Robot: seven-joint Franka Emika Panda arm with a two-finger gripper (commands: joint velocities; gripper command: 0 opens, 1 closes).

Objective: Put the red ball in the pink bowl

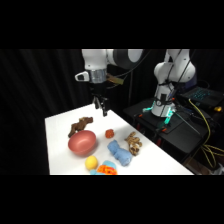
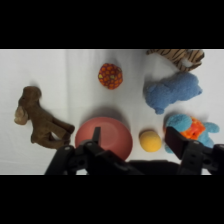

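1 white table (image 1: 60, 150), black backdrop (image 1: 40, 75)

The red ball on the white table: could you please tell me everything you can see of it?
The small red-orange round ball has a bumpy, speckled surface with yellowish dots, seen best in the wrist view. It rests on the white table, apart from every other toy. In the side view it lies between the smooth round pinkish-red bowl and the striped tan plush toy, with the blue plush toy nearby. Nothing touches it; the pincer hangs above the table, away from it.
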